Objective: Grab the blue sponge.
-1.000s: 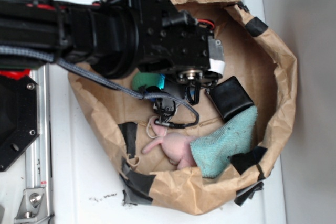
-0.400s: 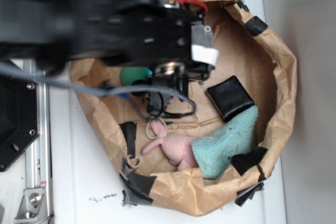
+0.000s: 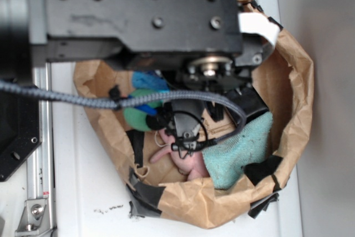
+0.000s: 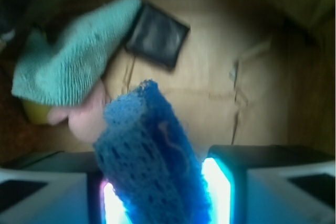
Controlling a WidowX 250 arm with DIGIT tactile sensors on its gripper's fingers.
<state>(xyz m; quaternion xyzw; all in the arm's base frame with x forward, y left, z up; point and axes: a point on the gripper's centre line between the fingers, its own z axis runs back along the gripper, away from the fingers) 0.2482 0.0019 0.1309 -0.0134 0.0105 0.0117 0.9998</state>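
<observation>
The gripper (image 4: 165, 192) is seen clenched on the blue sponge (image 4: 149, 156), which is held between the two fingers (image 4: 226, 182) and stands clear of the bag floor, tilted toward the upper left in the wrist view. In the exterior view only a patch of the sponge (image 3: 148, 80) is seen under the arm. The gripper is ringed by the rolled wall of the paper bag (image 3: 297, 92). One teal cloth (image 4: 73, 61), one black pad (image 4: 156, 34) and one pink toy (image 3: 186, 159) are counted on the bag floor.
</observation>
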